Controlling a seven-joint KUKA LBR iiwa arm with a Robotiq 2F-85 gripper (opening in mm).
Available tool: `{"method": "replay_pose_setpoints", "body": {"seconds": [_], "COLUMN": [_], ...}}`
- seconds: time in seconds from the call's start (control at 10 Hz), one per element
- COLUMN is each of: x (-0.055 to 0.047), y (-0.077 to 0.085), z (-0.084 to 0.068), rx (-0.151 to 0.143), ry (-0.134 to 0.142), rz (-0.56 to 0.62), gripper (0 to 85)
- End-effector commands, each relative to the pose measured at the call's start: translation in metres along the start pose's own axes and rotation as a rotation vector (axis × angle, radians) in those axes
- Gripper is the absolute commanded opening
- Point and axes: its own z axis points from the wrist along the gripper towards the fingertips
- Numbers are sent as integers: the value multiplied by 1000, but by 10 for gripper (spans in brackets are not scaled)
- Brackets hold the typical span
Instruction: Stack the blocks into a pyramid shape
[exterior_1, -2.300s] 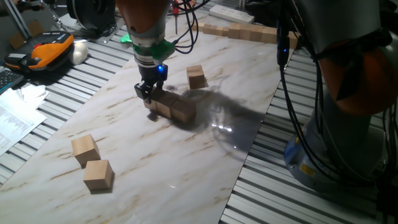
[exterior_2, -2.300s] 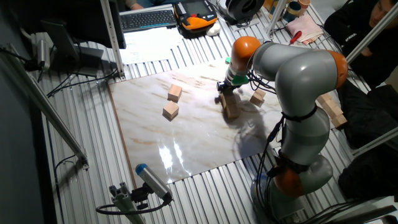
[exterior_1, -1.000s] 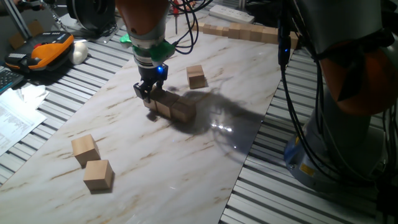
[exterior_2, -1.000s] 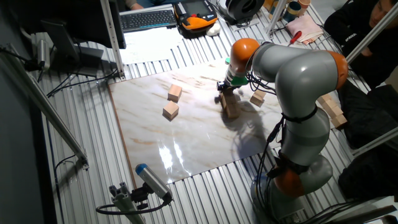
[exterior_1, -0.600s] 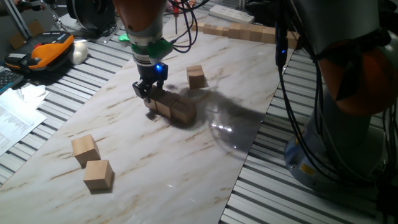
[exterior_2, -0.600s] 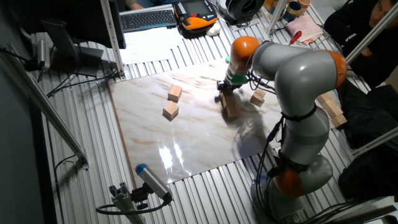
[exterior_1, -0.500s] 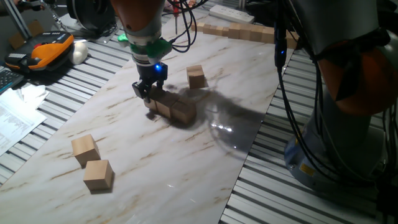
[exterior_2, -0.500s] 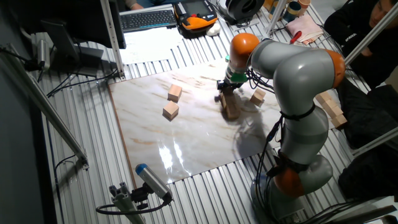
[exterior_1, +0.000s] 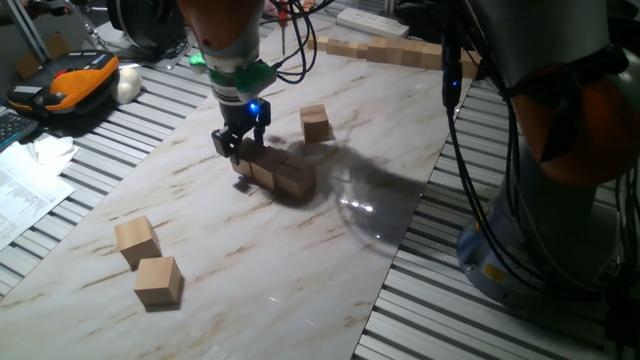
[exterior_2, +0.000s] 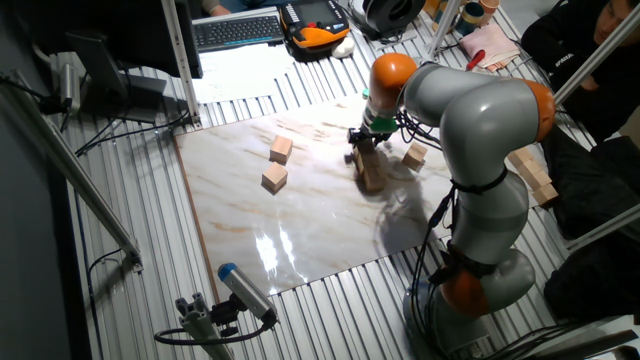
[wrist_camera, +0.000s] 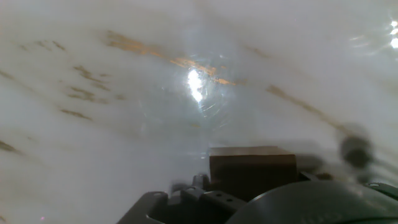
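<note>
Tan wood on white marble, and the base is taking shape: a short row of blocks (exterior_1: 278, 174) lies touching end to end near the middle of the marble board (exterior_1: 330, 250), three of them as far as I can judge, though the end under the hand is partly hidden. The gripper (exterior_1: 238, 146) hangs right over that near end, fingers pointing down at the end block (wrist_camera: 252, 167); they are open and have let go of it. Three cubes wait loose: a single block (exterior_1: 315, 123) just behind the row, and a pair of blocks (exterior_1: 147, 261) well apart toward the front left, the two nearly touching each other. So the bottom course looks laid or close to it, nothing is stacked above it yet, and my read is two on top and a cap remain
</note>
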Motion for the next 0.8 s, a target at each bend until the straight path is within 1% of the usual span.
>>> {"method": "replay_pose_setpoints", "body": {"seconds": [0.0,0.1,0.2,0.3,0.4,0.5,0.6,0.7], "x": [-1,-3,-4,-6,-7,-7,-7,-8], "y": [-1,-1,2,8,15,22,27,30], "z": [-8,-17,-26,-42,-55,-66,-71,-72], "rx": [6,13,25,28,20,9,-27,-50], "ry": [1,0,-1,2,24,39,59,74], "rz": [0,3,14,27,29,43,73,115], "gripper": [680,680,680,680,510,340,340,170]}}
